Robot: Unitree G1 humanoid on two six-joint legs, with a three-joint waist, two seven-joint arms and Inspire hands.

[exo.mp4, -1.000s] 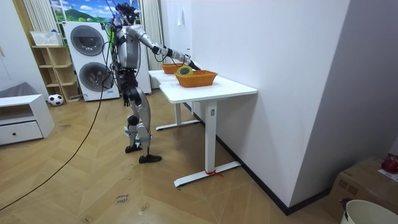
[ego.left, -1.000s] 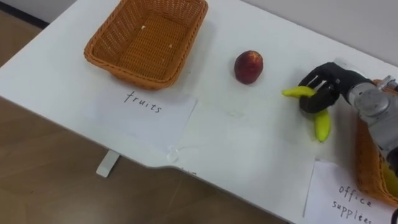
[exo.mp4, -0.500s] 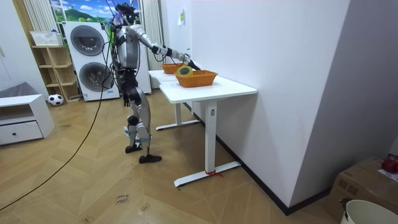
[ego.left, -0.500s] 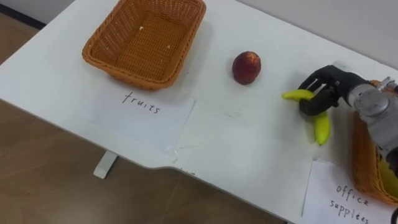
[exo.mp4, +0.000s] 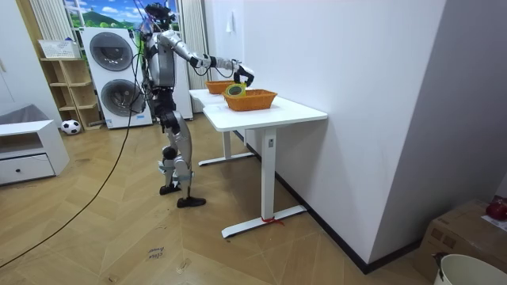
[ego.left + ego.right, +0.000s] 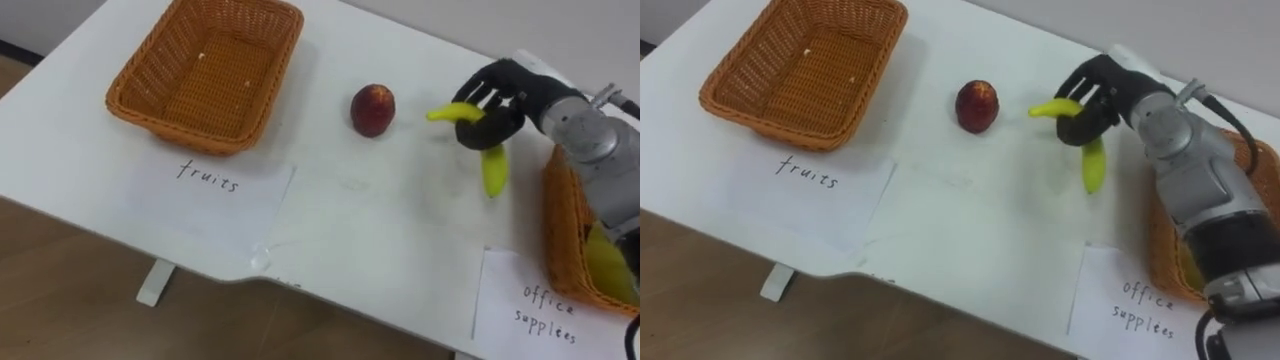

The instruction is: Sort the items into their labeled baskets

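At the tabletop's right side: the right hand (image 6: 508, 88) reaches forward on an outstretched arm, just left of the office-supplies basket (image 6: 558, 235).
Arm pose: in the room view the robot stands at the table's long left side, right arm extended level over it, with the hand (image 5: 242, 75) higher than the baskets.
Fingers: dark, curled round the banana (image 6: 493, 172) at its bend – the thumb closes from below, so the fruit is clamped.
Banana's place: in the right hand, between the red fruit (image 6: 372, 108) and the office-supplies basket, touching neither.
Banana's axis: it curves. One yellow end points left toward the red fruit, and the other points down the view toward the robot.
Red fruit: it sits alone on the tabletop (image 6: 380, 230), near the banana's left tip but apart from it.
Fruit basket (image 6: 175, 122): wicker, at the far left, well apart from the hand, with the red fruit lying between them.
Paper labels: a handwritten fruit sheet (image 6: 215, 195) lies in front of the fruit basket – a second sheet (image 6: 550, 315) lies in front of the office-supplies basket.
Office-supplies basket contents: a yellow-green object (image 6: 605, 265), partly hidden by the forearm.
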